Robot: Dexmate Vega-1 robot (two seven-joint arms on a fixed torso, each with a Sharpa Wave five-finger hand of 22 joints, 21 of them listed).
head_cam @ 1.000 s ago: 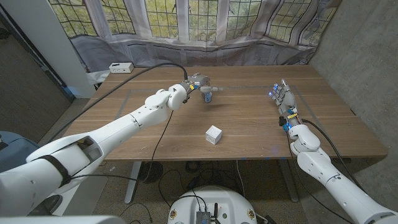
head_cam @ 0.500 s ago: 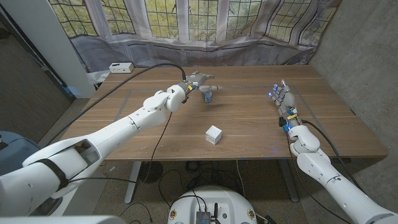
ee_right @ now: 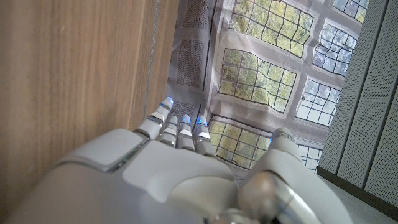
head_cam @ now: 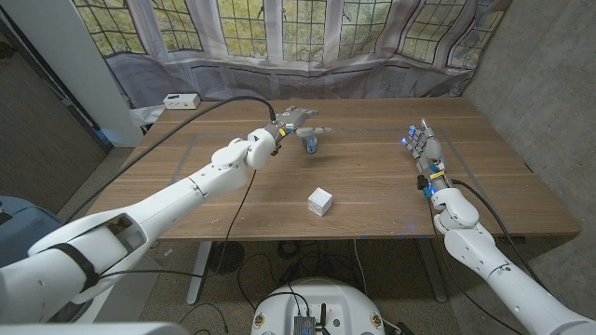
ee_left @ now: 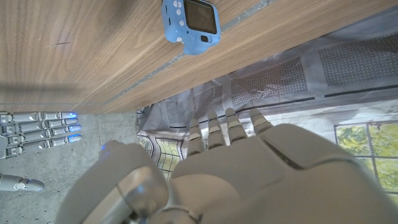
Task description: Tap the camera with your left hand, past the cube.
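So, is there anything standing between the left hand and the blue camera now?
Nothing visible. The left hand is already at the camera, fingers spread above it. The white cube sits nearer the robot, out of the way.

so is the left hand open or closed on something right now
Open. The left hand hovers by the blue camera with fingers spread and nothing in them; the left wrist view shows the camera apart from the fingers.

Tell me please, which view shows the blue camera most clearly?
The left wrist view: there the camera is large, and its dark screen and small buttons are plain. In the head view it is a small blue shape beside the left hand, without detail. The right wrist view gives table wood and window.
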